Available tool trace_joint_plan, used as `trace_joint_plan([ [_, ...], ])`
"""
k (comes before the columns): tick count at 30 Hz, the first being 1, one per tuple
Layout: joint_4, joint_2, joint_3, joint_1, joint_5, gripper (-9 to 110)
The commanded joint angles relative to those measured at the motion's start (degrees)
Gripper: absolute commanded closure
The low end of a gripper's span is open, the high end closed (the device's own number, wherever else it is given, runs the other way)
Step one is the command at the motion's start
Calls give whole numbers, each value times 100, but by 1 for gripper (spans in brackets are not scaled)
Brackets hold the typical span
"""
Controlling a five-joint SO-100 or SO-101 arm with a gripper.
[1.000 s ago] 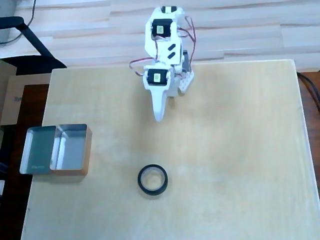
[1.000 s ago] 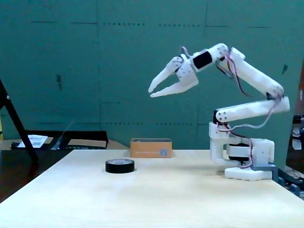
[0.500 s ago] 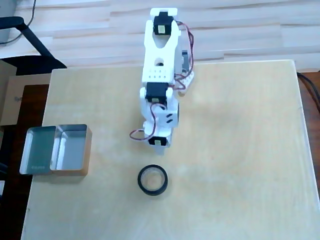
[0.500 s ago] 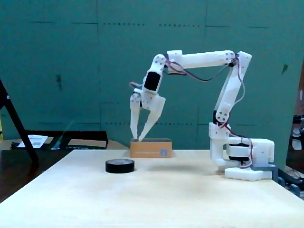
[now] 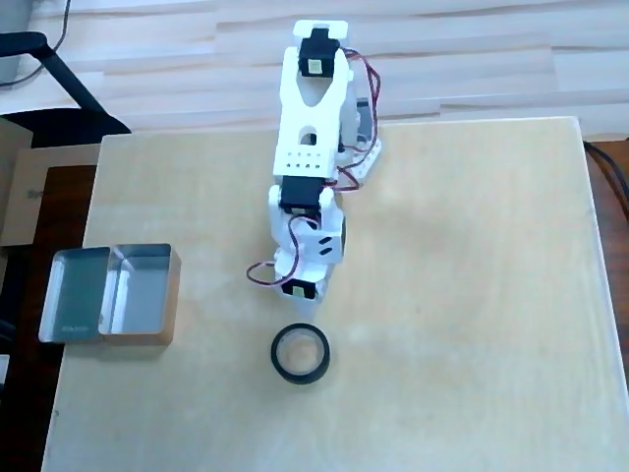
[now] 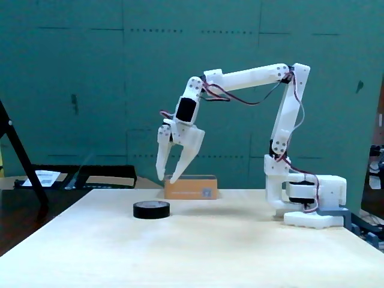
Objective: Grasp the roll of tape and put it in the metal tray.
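Note:
The roll of tape [image 5: 300,354] is a small black ring with a pale centre. It lies flat on the light wooden table and also shows in the fixed view [image 6: 151,209]. The metal tray [image 5: 108,295] is a shiny silver box near the table's left edge. In the fixed view it shows as a tan side [image 6: 191,187] behind the gripper. My gripper [image 6: 166,179] points down, open and empty, hanging well above the table, slightly right of the tape in the fixed view. In the overhead view the gripper [image 5: 301,297] sits just beyond the tape, with its fingertips hidden under the wrist.
The arm's base [image 5: 360,157] is fixed at the far edge of the table [image 5: 472,295]. A dark side surface with papers [image 6: 45,177] and a black slanted stand [image 6: 21,153] lie past the table's left edge. A green wall stands behind.

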Motion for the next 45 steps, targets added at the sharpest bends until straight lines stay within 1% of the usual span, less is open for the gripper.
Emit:
trace_joint_plan([
  [1, -70, -9, 70, 79, 62, 90],
  [7, -853, -9, 677, 44, 70, 87],
  [11, -932, -9, 958, 62, 272, 86],
  [22, -940, -105, 923, 0, 290, 85],
  [28, -896, -1301, 149, -9, 290, 85],
  [31, -378, -1898, -554, -9, 290, 85],
  [36, 9, -2549, -1283, -9, 299, 85],
  [45, 70, -2909, -1477, 0, 299, 85],
])
